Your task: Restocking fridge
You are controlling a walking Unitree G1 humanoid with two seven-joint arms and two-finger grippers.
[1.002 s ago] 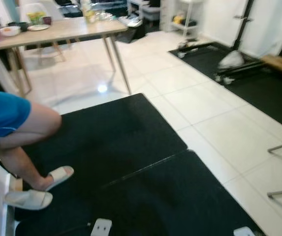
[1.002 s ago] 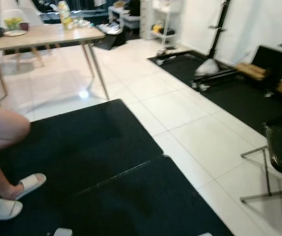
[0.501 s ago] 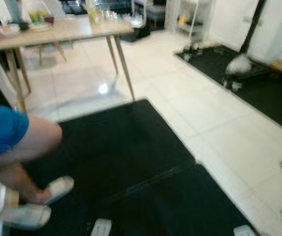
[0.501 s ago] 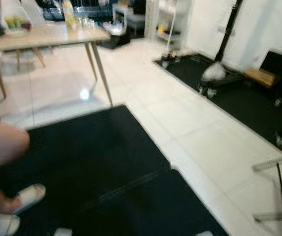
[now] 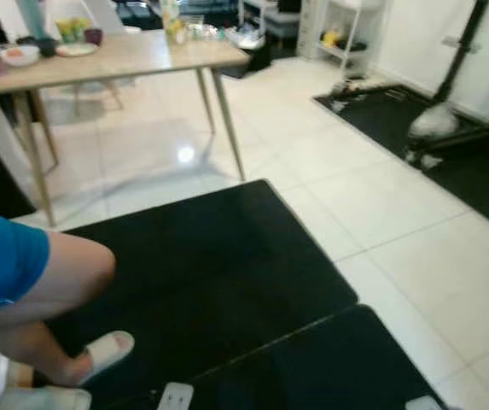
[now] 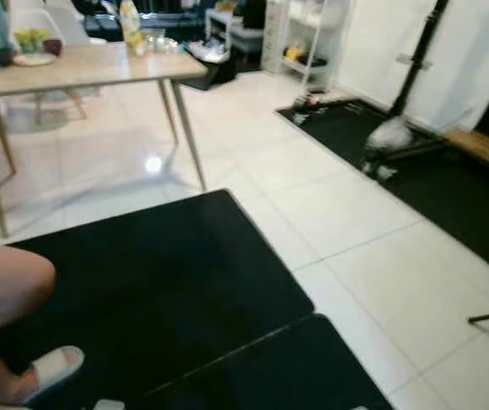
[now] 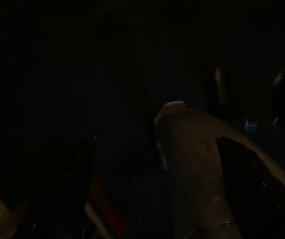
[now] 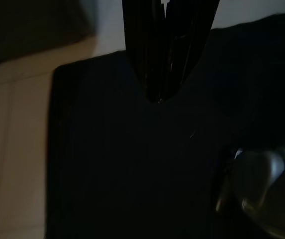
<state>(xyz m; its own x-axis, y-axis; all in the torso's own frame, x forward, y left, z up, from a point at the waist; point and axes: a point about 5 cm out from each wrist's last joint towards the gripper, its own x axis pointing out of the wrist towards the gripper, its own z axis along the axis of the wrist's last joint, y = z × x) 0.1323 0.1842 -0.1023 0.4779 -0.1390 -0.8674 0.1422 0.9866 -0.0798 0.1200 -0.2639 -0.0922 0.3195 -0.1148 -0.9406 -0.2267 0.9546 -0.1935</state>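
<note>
No fridge or stock item is in sight. The eye views look down on a black floor mat (image 5: pixel 201 265) and white tiles (image 5: pixel 381 196). A wooden table (image 5: pixel 125 55) stands at the back left, carrying a bottle (image 6: pixel 130 17), a bowl (image 5: pixel 18 54) and small dishes. My right gripper (image 8: pixel 158 94) hangs shut over the black mat, holding nothing. My left arm hangs in the shade; its wrist view is very dark, with only a dim pale shape (image 7: pixel 197 169) to make out.
A person's bare leg (image 5: pixel 48 273) in blue shorts and a white slipper (image 5: pixel 107 350) stand close on my left. Another dark mat with exercise gear (image 6: pixel 398 132) lies at the right, and white shelves (image 6: pixel 299 43) stand at the back.
The whole picture has shifted, so the camera moved: the table sits further right and the metal chair at the right edge has left the frame. The person's leg stays at the left.
</note>
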